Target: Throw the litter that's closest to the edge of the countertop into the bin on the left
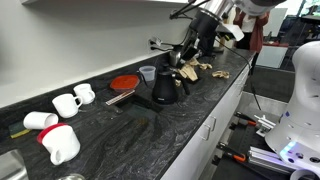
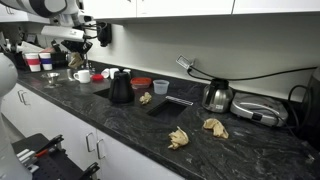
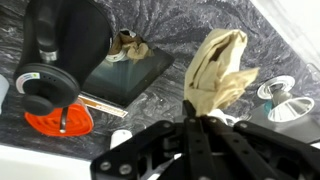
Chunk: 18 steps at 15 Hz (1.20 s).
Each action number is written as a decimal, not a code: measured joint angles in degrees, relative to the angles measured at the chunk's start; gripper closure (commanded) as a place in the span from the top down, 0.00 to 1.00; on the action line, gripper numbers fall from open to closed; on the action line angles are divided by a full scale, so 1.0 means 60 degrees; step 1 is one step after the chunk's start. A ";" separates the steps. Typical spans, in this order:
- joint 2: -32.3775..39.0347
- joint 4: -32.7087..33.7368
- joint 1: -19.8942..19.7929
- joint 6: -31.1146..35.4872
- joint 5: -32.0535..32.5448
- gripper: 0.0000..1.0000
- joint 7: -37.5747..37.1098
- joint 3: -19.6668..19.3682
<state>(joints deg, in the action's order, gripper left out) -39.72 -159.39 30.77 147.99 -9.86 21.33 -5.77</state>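
The pincer (image 3: pixel 197 116) is clamped on a crumpled tan paper (image 3: pixel 220 65), holding it in the air above the dark stone surface (image 3: pixel 190 20). In the wrist view, a black kettle (image 3: pixel 65 40) stands below it, left of a dark tray (image 3: pixel 135 80) that carries a small scrap (image 3: pixel 130 45). A red plate (image 3: pixel 60 122) lies just beside the kettle. In an exterior view, two more wads (image 2: pixel 180 137) lie far to the right near the front edge.

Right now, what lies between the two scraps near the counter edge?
Nothing. In an exterior view, only bare counter separates the scrap nearest the edge from its neighbour.
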 measured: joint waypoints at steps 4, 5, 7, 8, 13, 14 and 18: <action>0.1177 0.0055 0.0176 0.0538 -0.0002 0.01 0.0605 -0.0059; 0.1110 0.0066 0.0176 0.0529 -0.0002 0.01 0.0593 -0.0031; 0.0909 0.0061 0.0163 0.0471 -0.0002 0.01 0.0584 -0.0024; 0.0871 0.0057 0.0162 0.0461 -0.0002 0.01 0.0583 -0.0022; 0.0899 0.0080 0.0185 0.0492 -0.0002 0.00 0.0585 -0.0010; 0.0956 0.0166 0.0234 0.0553 -0.0002 0.00 0.0593 0.0036; 0.2049 0.1193 0.0843 0.1200 -0.0001 0.00 0.0985 0.0227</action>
<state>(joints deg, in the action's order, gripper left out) -27.43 -152.23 35.83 155.19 -9.87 27.24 -4.41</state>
